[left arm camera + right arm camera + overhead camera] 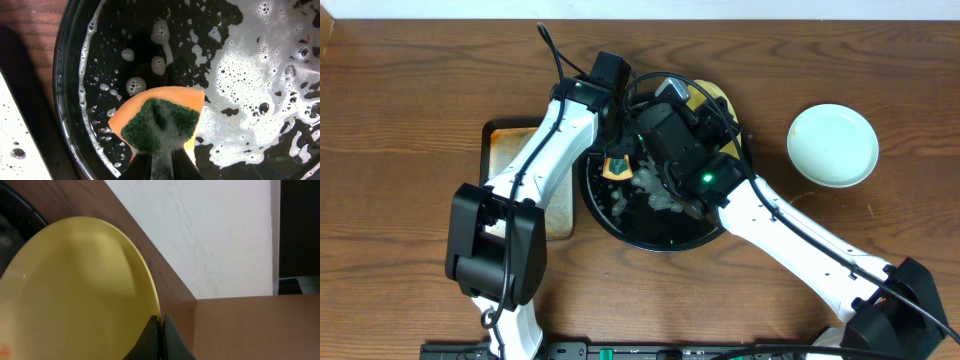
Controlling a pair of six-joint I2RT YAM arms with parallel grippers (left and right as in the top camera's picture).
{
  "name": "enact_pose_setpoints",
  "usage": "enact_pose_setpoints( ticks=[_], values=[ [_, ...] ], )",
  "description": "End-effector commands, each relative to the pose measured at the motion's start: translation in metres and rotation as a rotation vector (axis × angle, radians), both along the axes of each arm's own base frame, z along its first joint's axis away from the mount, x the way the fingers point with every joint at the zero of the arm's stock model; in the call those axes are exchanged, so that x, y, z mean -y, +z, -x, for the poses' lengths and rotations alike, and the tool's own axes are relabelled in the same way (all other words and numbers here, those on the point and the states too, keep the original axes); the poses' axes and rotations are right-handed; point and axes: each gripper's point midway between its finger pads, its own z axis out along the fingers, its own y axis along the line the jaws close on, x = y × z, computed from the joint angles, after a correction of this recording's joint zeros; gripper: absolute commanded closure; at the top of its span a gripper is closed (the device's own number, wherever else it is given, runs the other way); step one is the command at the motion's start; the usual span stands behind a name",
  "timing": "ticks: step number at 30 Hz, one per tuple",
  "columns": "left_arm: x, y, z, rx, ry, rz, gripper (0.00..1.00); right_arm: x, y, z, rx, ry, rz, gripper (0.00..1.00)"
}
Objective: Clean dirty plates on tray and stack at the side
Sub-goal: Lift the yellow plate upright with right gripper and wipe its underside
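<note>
The black tray [655, 238] sits mid-table, its floor partly covered in white foam [250, 85]. My left gripper [617, 160] is shut on an orange sponge with a green scouring face [160, 122], held low over the tray's left side [70, 75]. My right gripper [161, 322] is shut on the rim of a pale yellow plate [75, 295], which stands tilted up on edge over the tray's far side [717, 98]. A faint orange smear shows at the plate's lower left. One pale mint plate [832, 145] lies flat on the table to the right of the tray.
A small rusty rectangular metal tray [515, 145] lies left of the black tray, partly under my left arm. Both arms cross over the black tray. A white wall [210, 235] runs behind the table's far edge.
</note>
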Motion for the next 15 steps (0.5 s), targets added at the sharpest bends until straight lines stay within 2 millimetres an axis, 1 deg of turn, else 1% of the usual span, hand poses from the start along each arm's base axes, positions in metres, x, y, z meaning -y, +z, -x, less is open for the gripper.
enact_pose_setpoints(
  ticks=[1,15],
  values=[
    [0.0007,0.0090,-0.0038,0.025,-0.012,0.004,0.89,0.0003,0.0124,0.0019,0.028,-0.009,0.023,0.99],
    [0.0007,0.0090,-0.0038,0.025,-0.012,0.004,0.89,-0.0014,0.0150,0.0003,0.037,-0.004,0.022,0.99]
  ],
)
